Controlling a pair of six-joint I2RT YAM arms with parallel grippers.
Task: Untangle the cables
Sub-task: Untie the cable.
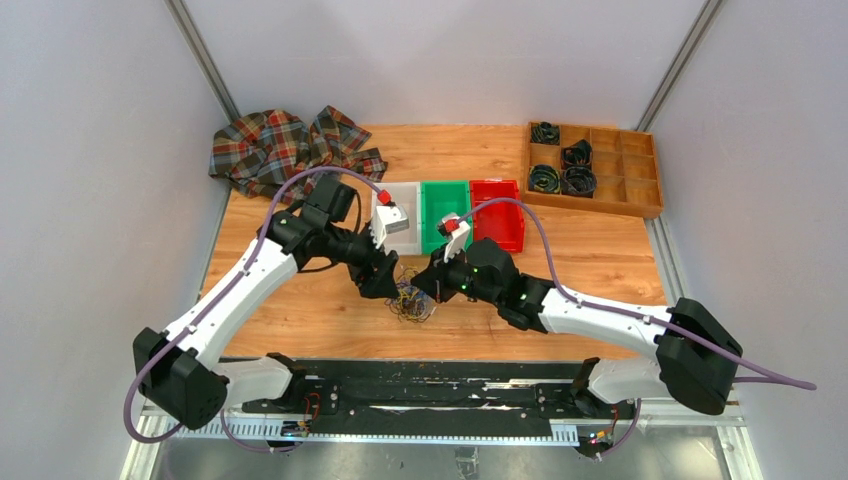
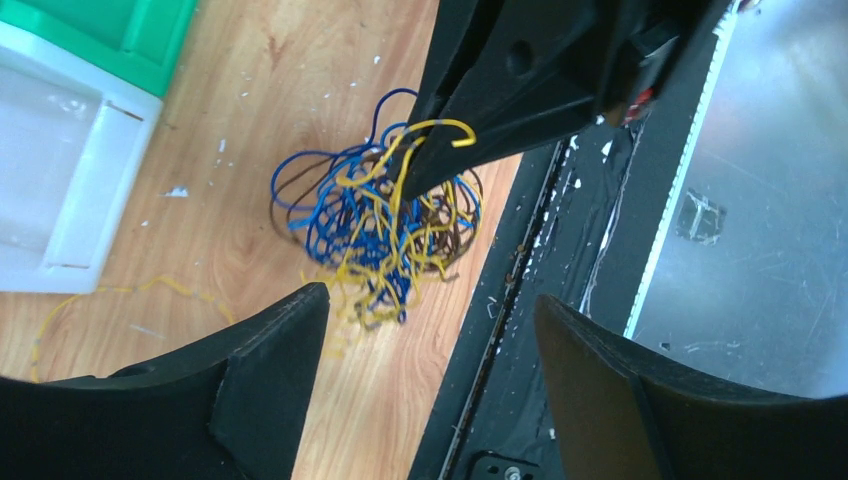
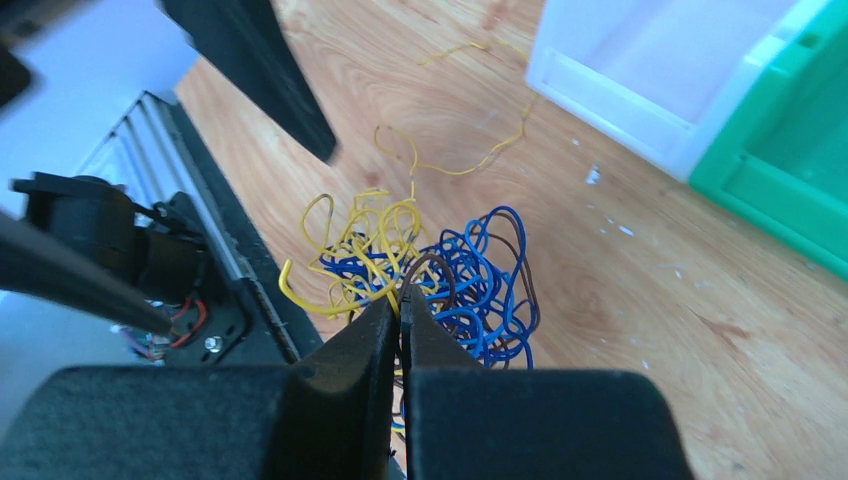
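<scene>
1. Yellow, blue and dark-brown cables (image 2: 385, 225): one tangled clump hanging from my right tool above the wooden tabletop (image 1: 300, 290), near its front edge and just in front of the clear bin (image 1: 395, 218) and green bin (image 1: 446, 215).
2. My right tool (image 3: 400, 305): clenched, fingers pressed flat together with the tips buried in the top of the clump. The left wrist view shows a yellow strand hooked across the tip, so it is grasping the cables. I can't tell how many strands are caught.
3. My left tool (image 2: 430, 300): released, fingers spread wide, hovering over the left side of the clump. No strand sits between the fingers.
4. The two tools come at the clump from opposite sides, with tips close but apart.
5. A loose yellow strand (image 3: 455, 165) lies flat on the tabletop between the clump and the clear bin. I can't tell whether it joins the clump.
6. Red bin (image 1: 497, 215): right of the green one, all three in a touching row.
7. Wooden tray (image 1: 640, 190): far right corner, black coiled cords (image 1: 563, 170) in its left compartments.
8. Plaid cloth (image 1: 275, 150): crumpled at the far left corner.
</scene>
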